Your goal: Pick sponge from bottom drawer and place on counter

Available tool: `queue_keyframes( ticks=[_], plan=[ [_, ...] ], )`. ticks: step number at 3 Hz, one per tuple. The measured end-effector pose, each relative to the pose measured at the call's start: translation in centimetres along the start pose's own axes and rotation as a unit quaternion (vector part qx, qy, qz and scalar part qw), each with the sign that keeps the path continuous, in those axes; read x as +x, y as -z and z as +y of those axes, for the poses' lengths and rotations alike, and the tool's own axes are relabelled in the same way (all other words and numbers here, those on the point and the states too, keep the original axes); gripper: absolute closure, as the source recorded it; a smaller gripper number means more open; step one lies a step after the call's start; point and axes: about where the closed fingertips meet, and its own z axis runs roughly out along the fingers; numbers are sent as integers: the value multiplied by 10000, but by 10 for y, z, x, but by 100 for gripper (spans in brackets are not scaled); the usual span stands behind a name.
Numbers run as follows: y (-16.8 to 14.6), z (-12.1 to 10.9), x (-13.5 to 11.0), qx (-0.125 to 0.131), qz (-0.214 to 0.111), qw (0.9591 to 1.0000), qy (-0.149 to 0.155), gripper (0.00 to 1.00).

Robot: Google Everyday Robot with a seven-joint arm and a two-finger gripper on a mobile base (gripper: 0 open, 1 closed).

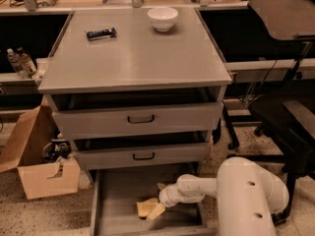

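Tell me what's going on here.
The robot is working on getting a sponge out of the cabinet's open bottom drawer. Its arm reaches down into the drawer from the right, and its hand is right at the sponge, which lies on the drawer floor. Nothing has reached the counter yet; only a white bowl and a small dark item sit there.
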Motion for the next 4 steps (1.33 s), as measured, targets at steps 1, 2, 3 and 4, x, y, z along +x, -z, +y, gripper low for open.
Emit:
queue_keyframes(
  ticks=[1,2,3,4],
  plan=[
    [-19,-3,6,-95,54,9999,-74,0],
    [-35,-1,17,-186,156,9996,-105,0],
    [-47,2,30,-261,231,9993,-146,17],
    [-47,2,31,-279,247,9992,-142,39]
  ],
)
